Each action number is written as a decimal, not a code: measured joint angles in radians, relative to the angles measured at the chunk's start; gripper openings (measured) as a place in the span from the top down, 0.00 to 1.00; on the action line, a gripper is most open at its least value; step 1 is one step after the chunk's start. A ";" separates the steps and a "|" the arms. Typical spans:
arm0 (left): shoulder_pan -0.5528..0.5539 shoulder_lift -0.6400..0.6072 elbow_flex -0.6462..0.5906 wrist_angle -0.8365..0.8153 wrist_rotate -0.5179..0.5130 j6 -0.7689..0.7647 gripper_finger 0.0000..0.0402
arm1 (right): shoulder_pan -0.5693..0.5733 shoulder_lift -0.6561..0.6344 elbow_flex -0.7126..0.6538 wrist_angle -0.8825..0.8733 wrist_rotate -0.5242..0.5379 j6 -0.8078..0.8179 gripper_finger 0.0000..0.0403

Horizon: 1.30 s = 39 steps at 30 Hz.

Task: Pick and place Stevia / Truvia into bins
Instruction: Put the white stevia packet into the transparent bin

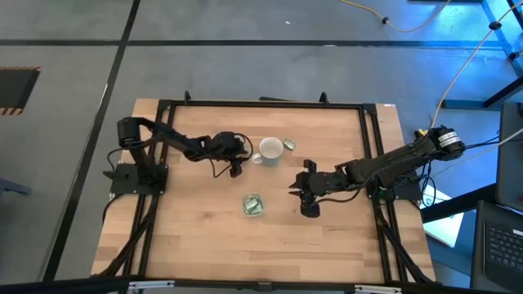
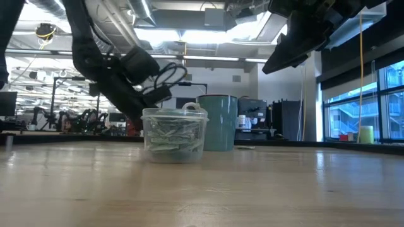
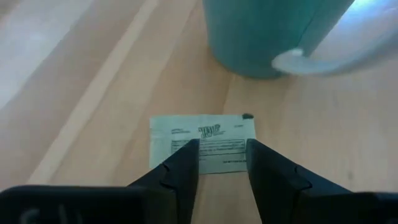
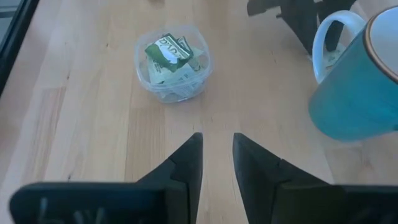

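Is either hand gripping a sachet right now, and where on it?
Neither. The left hand is closing over a sachet flat on the table; the right hand is empty.

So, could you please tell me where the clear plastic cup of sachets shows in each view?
High view: clear cup, lower centre of the table.
Low view: cup, left of centre, in front of the mug.
Left wrist view: not in it.
Right wrist view: cup, upper middle.
Shared landmark: the mug, in all four views.
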 joint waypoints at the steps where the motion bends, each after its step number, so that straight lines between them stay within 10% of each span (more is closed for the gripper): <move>1: 0.000 0.018 0.006 0.009 0.001 0.003 0.69 | 0.000 0.000 0.000 0.000 0.000 0.000 0.77; 21: -0.001 0.077 0.032 0.013 -0.004 -0.037 0.98 | 0.000 0.000 0.000 -0.034 0.000 0.007 0.77; 39: -0.104 -0.394 0.027 -0.295 0.180 -0.285 0.98 | 0.000 0.000 0.000 -0.048 0.000 0.031 0.77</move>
